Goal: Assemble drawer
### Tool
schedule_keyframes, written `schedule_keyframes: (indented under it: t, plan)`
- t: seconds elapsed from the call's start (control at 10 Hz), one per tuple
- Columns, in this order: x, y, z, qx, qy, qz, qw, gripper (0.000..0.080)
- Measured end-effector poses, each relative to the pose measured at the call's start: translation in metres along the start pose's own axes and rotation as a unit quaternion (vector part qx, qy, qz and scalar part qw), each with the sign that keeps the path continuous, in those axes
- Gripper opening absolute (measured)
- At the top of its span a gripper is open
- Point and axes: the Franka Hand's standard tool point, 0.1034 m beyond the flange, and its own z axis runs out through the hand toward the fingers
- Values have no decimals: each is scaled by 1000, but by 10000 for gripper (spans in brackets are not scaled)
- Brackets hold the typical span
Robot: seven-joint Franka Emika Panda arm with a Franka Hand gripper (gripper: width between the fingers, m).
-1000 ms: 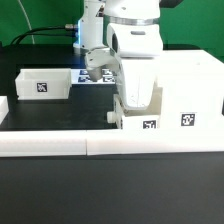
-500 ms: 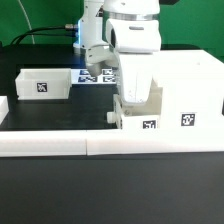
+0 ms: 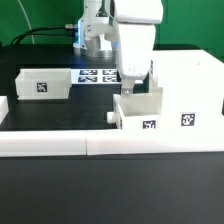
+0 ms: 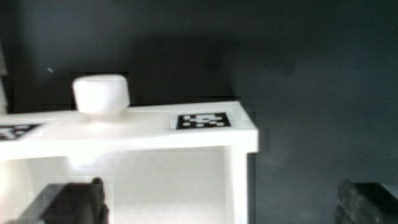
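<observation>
Directly beneath the gripper (image 4: 222, 205): one small tray (image 3: 135, 106) of the drawer, set against the tall shell (image 3: 188, 92); contact between the two not determinable. Both fingers (image 4: 71, 203) spread wide and gripping nothing, one over the tray, the other out over the bare table (image 4: 320, 60). Round knob (image 4: 102, 95) on the tray ahead of the fingers; square tag (image 4: 210, 121) on the tray's front face between them. Well apart, on the side of the hand away from the shell, a second tray (image 3: 44, 84); behind the hand, the marker board (image 3: 98, 75).

Probable step: release of the near tray and withdrawal of the hand.

- Shift the hand sideways only once it is above the wall just released.
- Keep both fingers clear of the knob.
- Rise straight, without tilt.
- Avoid nudging the shell during the rise.
- Rise slowly; expect light plastic to flex or skid on the table.
- Move away only after a full release.
</observation>
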Motion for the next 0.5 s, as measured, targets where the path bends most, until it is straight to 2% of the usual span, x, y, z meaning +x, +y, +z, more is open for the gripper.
schedule_keyframes:
  t: [0.2,0.5]
  plan:
    - [-20,0,-4,1,-3,-2,1000,649]
    - [-25,0,-3,1,-2,-6,1000,649]
